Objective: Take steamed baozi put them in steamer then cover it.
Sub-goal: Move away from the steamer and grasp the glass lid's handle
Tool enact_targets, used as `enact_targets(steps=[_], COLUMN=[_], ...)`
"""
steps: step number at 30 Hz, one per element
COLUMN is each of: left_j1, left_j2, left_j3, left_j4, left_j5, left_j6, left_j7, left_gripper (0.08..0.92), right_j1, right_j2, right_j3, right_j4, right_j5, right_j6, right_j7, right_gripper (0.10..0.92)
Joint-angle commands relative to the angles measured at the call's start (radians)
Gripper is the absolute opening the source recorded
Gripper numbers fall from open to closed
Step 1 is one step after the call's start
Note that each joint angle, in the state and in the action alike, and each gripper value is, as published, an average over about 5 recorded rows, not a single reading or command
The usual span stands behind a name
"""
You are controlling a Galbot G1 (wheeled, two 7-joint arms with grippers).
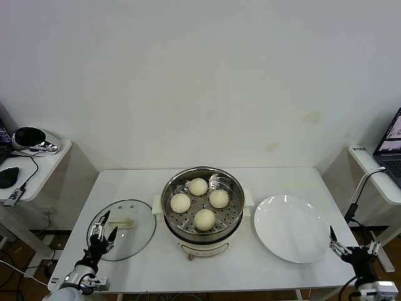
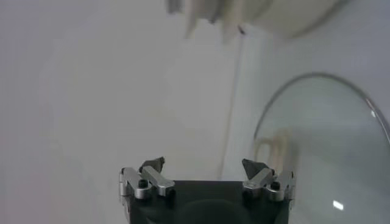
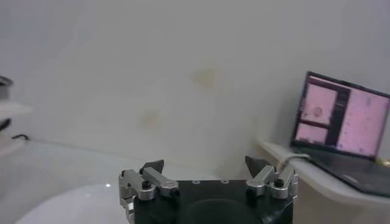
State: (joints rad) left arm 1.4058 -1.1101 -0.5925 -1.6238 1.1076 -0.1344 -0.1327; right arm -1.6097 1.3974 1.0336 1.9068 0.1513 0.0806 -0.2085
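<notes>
Nearest you, at the table's (image 1: 156, 276) near-left corner, your left gripper (image 1: 102, 229) sits low with its fingers spread apart and nothing between them. It hangs over the near-left edge of the cover (image 1: 122, 229), which lies flat on the table to the left of the steamer (image 1: 202, 207). In the left wrist view the cover (image 2: 329, 146) shows as a clear glass disc just ahead of the left gripper (image 2: 203, 165), with the cream handle (image 2: 274, 149) standing on top of the glass.

Your right gripper (image 1: 352, 246) is at the near-right corner, just off the near-right rim of the plate (image 1: 291, 227). Its fingers are also apart and empty. The right wrist view shows the right gripper (image 3: 204, 164) pointing toward the wall, with a laptop (image 3: 341, 131) on a side shelf to the right.

The steamer stands mid-table, uncovered. All four baozi (image 1: 205, 219) lie inside on its perforated tray, spaced apart in a diamond. The plate lies just right of the steamer.
</notes>
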Motion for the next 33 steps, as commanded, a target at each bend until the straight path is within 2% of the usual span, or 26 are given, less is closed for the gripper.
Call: enact_targets(steps=[1,10,20,23,33], left_j1=[-0.158,-0.256,-0.285,-0.287,-0.28], left_j2=[0.03,0.023,0.017,0.018,0.017], left_j3=[0.059,0.108,0.12,0.12,0.12], left_j4=[0.167,0.25,0.275,0.291,0.308], left_j5=[0.178,0.193,0.186,0.18,0.154], left_j6=[-0.017,-0.014,-0.011,-0.01,-0.004], left_j7=[0.006,0.006,0.009,0.015,0.005], left_gripper=[0.823,0.823,0.817,0.766,0.481], right_j1=[-0.024,-0.019,-0.011,-0.01,-0.013], right_j2=[0.024,0.029,0.03,0.03,0.031], right_j3=[0.044,0.045,0.036,0.033,0.031], right_j4=[-0.007,-0.024,-0.045,-0.048,-0.044], right_j5=[0.002,0.0,-0.01,-0.012,-0.013], right_j6=[0.012,0.018,0.021,0.021,0.022], right_j7=[0.003,0.003,0.001,0.0,-0.002], right_gripper=[0.823,0.823,0.823,0.823,0.823])
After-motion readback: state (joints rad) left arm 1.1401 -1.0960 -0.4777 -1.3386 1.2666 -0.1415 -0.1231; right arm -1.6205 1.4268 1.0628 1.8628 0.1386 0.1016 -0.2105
